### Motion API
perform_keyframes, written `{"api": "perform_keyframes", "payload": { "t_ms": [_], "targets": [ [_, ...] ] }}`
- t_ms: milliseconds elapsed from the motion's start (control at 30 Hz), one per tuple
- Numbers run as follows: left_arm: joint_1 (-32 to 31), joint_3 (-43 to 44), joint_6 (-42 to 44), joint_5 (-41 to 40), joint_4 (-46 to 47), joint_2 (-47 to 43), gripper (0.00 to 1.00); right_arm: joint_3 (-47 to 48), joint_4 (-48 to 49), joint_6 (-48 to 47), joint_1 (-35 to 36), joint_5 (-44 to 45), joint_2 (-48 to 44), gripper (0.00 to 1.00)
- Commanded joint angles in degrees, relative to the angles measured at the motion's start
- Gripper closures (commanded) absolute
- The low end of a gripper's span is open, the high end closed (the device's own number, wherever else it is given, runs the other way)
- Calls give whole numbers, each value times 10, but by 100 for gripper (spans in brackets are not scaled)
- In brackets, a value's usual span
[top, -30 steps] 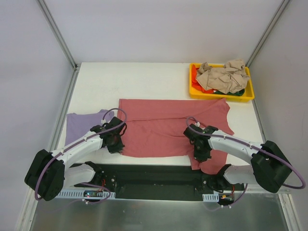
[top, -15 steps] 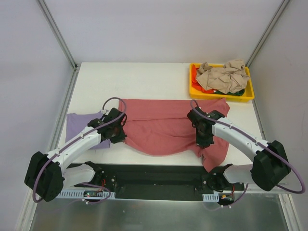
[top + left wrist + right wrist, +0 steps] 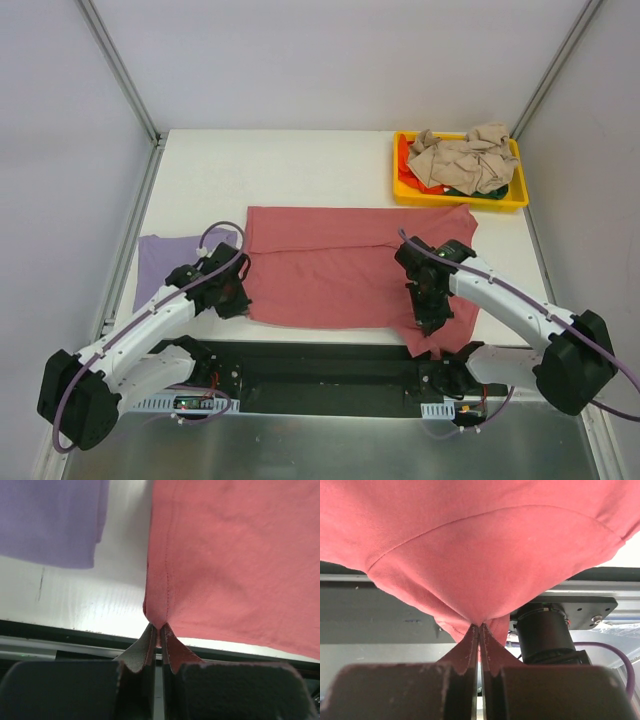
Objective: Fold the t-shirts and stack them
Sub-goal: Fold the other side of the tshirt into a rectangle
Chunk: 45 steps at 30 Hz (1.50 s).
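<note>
The large dusty red-pink t-shirt (image 3: 340, 270) lies spread across the middle of the table. My left gripper (image 3: 232, 296) is shut on its near left corner (image 3: 159, 622). My right gripper (image 3: 428, 312) is shut on its near right edge (image 3: 480, 617), which hangs past the table's front edge. A folded lavender t-shirt (image 3: 172, 262) lies at the left, also in the left wrist view (image 3: 50, 520). Beige (image 3: 462, 158), red (image 3: 408, 160) and dark green (image 3: 490, 190) t-shirts lie crumpled in the yellow tray (image 3: 455, 197).
The yellow tray stands at the table's back right corner. A black strip (image 3: 320, 365) with the arm bases runs along the near edge. The right arm's base motor (image 3: 547, 635) shows under the hanging cloth.
Both grippers have pulled the shirt's near edge back toward the front of the table, drawing it flatter. The left arm has moved left and nearer, the right gripper nearer.
</note>
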Motion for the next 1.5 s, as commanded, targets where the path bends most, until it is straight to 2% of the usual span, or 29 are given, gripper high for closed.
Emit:
{"api": "perform_keyframes", "payload": {
  "t_ms": [0,67,233,467,633,867,1100,1267,1333,1400,1433,1467],
  "targets": [
    [3,-15,-21,12,-31,-29,100,-15,-31,-12,9,-37,-10,99],
    [3,-7,-16,13,-31,-27,100,-5,-33,-12,9,-28,-5,99],
    [3,47,-4,-19,-30,11,100,62,-69,-13,9,88,27,97],
    [9,123,-8,-80,-30,80,100,173,-88,-27,-16,191,108,96],
    [25,166,-12,-102,-30,142,100,255,-88,-45,-35,231,187,95],
    [63,218,-13,-101,-29,242,100,356,-72,-70,-74,247,296,95],
    [88,271,-2,-94,-30,340,100,447,-45,-120,-114,217,406,92],
    [97,299,-3,-99,-29,376,100,519,-54,-146,-136,203,477,91],
    [98,310,4,-99,-30,389,100,526,-57,-150,-140,189,489,89],
    [99,316,5,-98,-31,399,98,525,-49,-153,-144,178,495,80],
    [99,320,8,-99,-30,403,94,526,-47,-154,-148,175,498,72],
    [99,324,11,-106,-30,406,82,531,-47,-155,-151,174,501,65]
  ]
}}
